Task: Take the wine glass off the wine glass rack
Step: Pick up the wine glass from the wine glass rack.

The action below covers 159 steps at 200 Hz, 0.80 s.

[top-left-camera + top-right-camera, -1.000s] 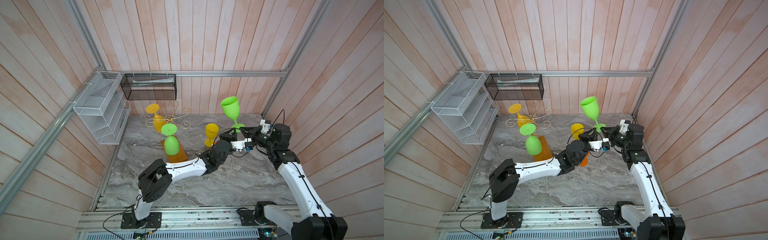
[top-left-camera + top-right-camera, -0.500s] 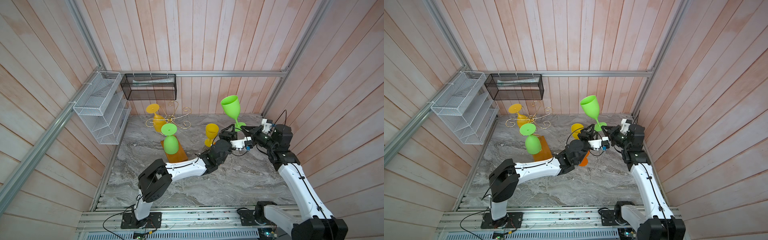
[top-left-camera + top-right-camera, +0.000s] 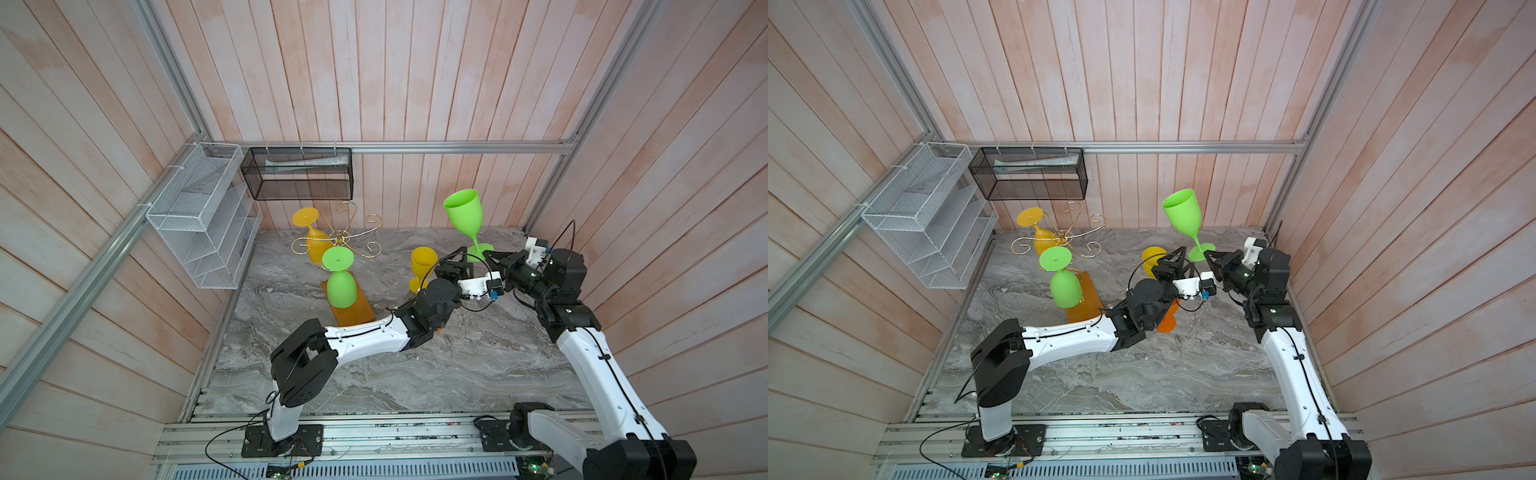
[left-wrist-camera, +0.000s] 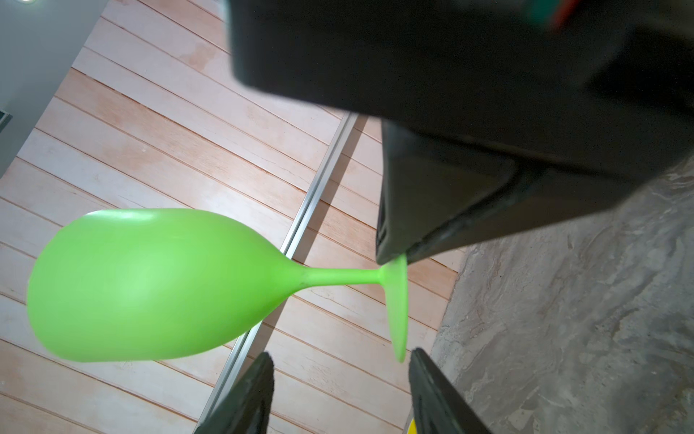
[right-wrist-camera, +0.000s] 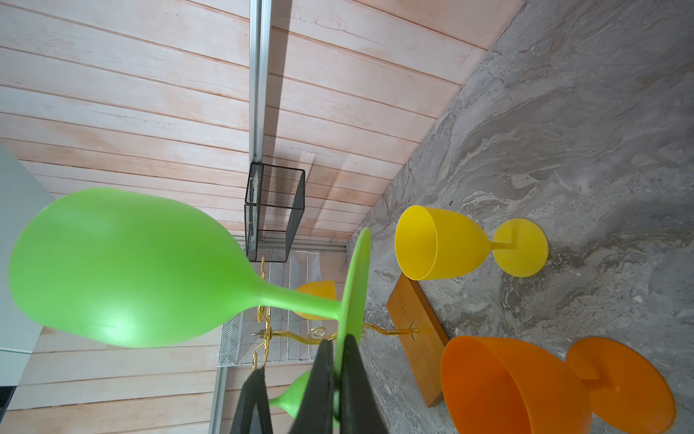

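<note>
While the right gripper [image 5: 340, 349] pinches the rim of its round foot between closed jaws, the wine glass [image 3: 463, 214] is up in the air over the far right part of the table [image 3: 457, 365], well apart from the wine glass rack [image 3: 341, 237]. It is a bright green, matte, opaque glass with a deep rounded bowl, a thin stem and a flat foot. It leans a little, with the open mouth up and toward the left. The left gripper [image 4: 340, 360] is just beside the foot with its jaws about half open and holds nothing. I cannot tell whether one finger touches the rim.

At the far left stands the rack, thin gold wire with curled arms on an amber wooden base. A second green glass [image 3: 340, 286] and a yellow-orange glass [image 3: 316, 245] hang on it upside down. Between rack and grippers a yellow glass [image 3: 423, 262] stands upright, and near it an orange glass [image 5: 499, 383].
</note>
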Motion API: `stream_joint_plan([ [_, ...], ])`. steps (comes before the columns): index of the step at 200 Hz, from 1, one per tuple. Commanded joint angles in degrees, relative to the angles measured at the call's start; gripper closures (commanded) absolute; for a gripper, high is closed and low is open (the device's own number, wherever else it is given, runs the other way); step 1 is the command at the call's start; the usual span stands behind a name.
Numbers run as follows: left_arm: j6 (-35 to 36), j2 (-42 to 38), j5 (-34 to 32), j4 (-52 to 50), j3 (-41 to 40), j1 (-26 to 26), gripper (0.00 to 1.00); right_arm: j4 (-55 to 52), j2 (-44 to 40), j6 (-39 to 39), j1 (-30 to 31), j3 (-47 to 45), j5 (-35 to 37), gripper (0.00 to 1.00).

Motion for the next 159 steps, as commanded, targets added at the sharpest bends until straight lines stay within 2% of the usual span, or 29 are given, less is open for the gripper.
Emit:
stream_joint_plan([
  [1, -2.88, -3.17, -0.11, -0.38, -1.25, -0.08, 0.4, 2.6, -0.84, -0.13, -0.5, 1.75, 1.02, 1.0],
  [26, -6.05, -5.15, 0.72, -3.18, -1.64, 0.09, 0.4, 3.24, -0.59, -0.22, -1.2, 2.18, 1.01, 1.0],
  [80, -20.14, -10.26, 6.66, -15.96, 2.37, 1.65, 0.41, 4.74, -0.12, -0.49, -3.5, 1.74, 0.29, 1.0],
  [131, -38.32, -13.32, 20.75, -32.9, 11.67, 6.25, 0.43, 7.82, -1.07, -2.07, -5.52, -3.34, -0.09, 1.0],
  [148, -41.38, -13.41, 25.63, -36.76, 14.83, 6.87, 0.43, 8.55, -1.42, -3.19, -5.92, -5.23, 0.19, 1.0],
  [159, -43.03, -13.21, 28.65, -39.05, 16.99, 9.37, 0.44, 9.79, -1.7, -4.32, -5.98, -6.39, 0.08, 1.0],
])
